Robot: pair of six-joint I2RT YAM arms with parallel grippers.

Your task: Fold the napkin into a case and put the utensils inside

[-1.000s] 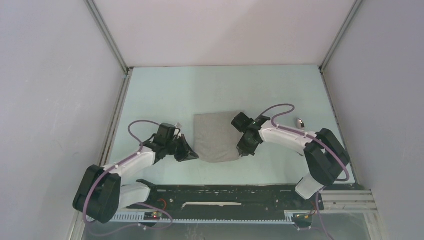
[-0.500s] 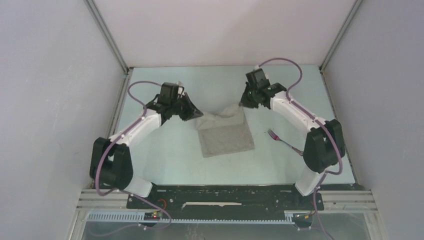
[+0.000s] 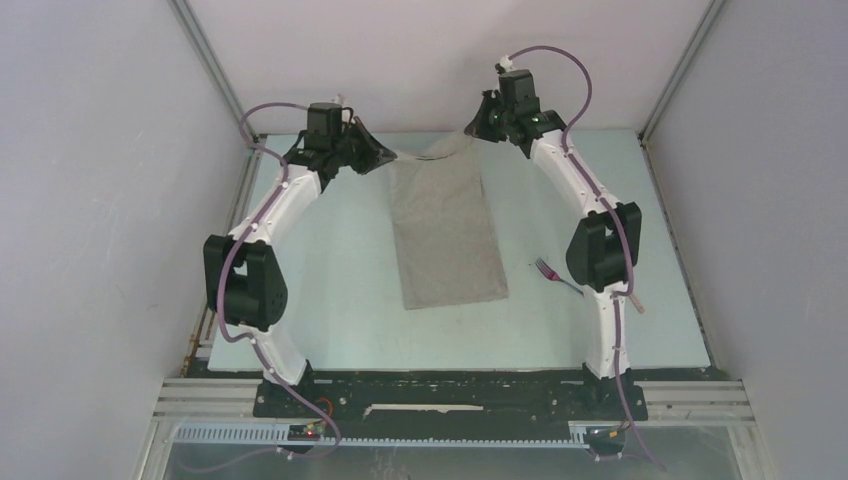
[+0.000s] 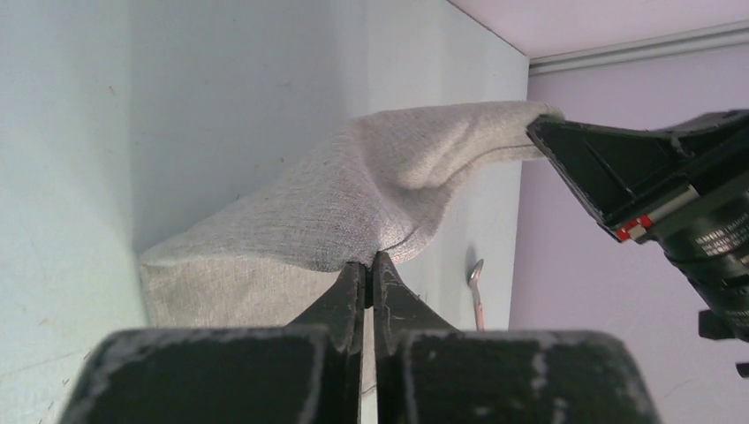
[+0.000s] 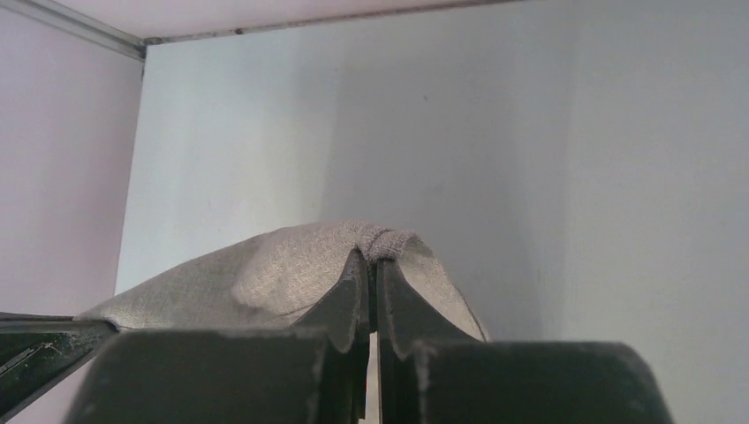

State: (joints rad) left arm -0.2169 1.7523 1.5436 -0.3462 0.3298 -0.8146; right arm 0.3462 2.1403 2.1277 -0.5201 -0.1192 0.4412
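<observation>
The grey-beige napkin (image 3: 445, 230) lies as a long strip down the table's middle, its far edge lifted off the table. My left gripper (image 3: 385, 157) is shut on the far left corner, seen close in the left wrist view (image 4: 371, 259) with cloth (image 4: 371, 194) draped over the fingertips. My right gripper (image 3: 470, 128) is shut on the far right corner, cloth (image 5: 291, 274) bunched at its tips (image 5: 372, 256). The fork (image 3: 555, 275) lies right of the napkin. The spoon (image 4: 477, 291) lies on the table beyond it. No case is in view.
The back wall (image 3: 440, 60) is right behind both grippers. Side walls close the table left and right. The right arm's elbow (image 3: 600, 245) hangs over the table near the fork. The black base rail (image 3: 450, 390) runs along the near edge.
Both arms swung from the napkin's near edge to the back of the table, carrying a cloth edge with them. The short folded square is now a long strip.
</observation>
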